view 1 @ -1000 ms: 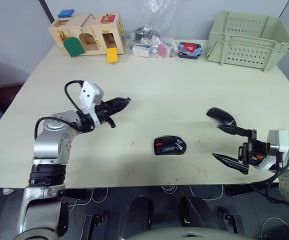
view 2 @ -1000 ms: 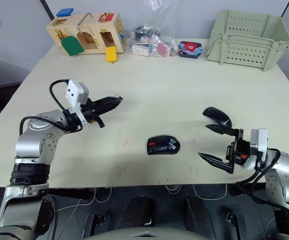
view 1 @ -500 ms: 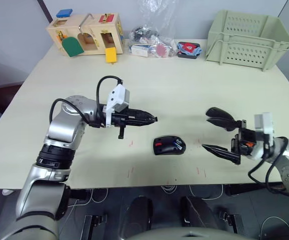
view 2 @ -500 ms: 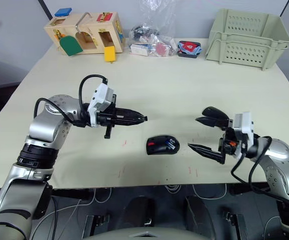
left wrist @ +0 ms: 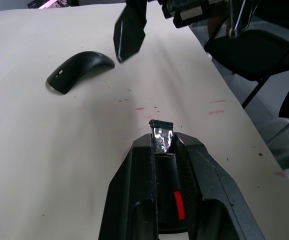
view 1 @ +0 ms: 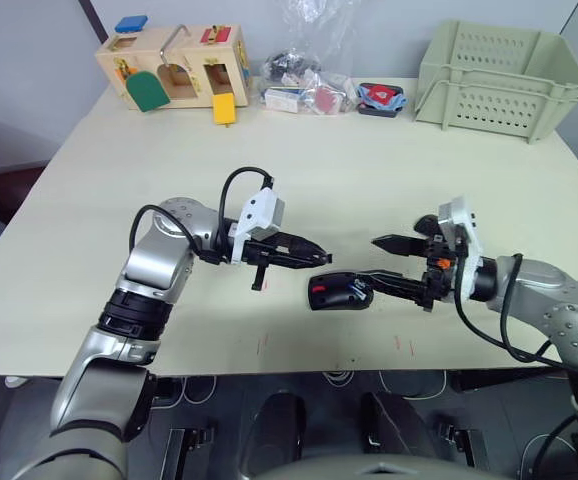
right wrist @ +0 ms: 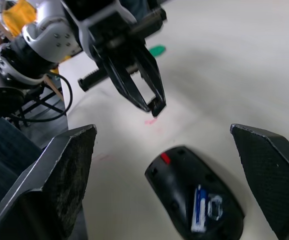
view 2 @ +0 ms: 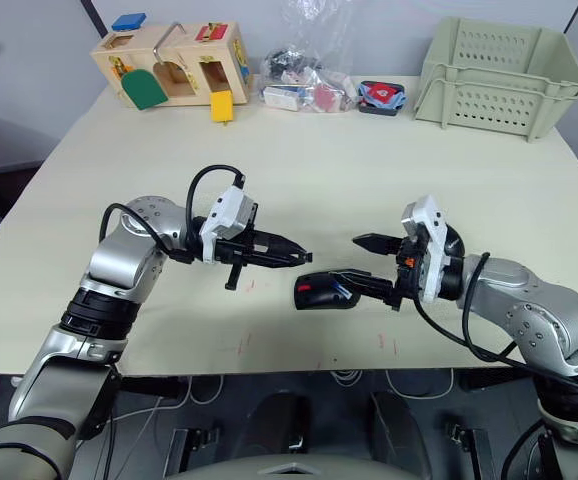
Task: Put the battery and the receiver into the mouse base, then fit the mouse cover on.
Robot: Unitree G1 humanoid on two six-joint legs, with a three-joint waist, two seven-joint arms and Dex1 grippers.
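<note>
— What's on the table (view 1: pixel 349 170)?

— The mouse base (view 1: pixel 339 292), a matte black oval lying long-ways across the table near its front edge, red patch toward the left arm. The white-and-blue battery (right wrist: pixel 199 208) already lies in its bay.

— And the cover?

— The glossy curved mouse cover (left wrist: pixel 79 70) lies flat on the cream tabletop, behind the right arm.

— The claws?

— The left gripper (left wrist: pixel 162 141) pinches a small silvery receiver (left wrist: pixel 161 135). It has swung in close since a second ago. The right gripper (view 1: pixel 393 263), wide open, has moved in too, held well above the table.
</note>
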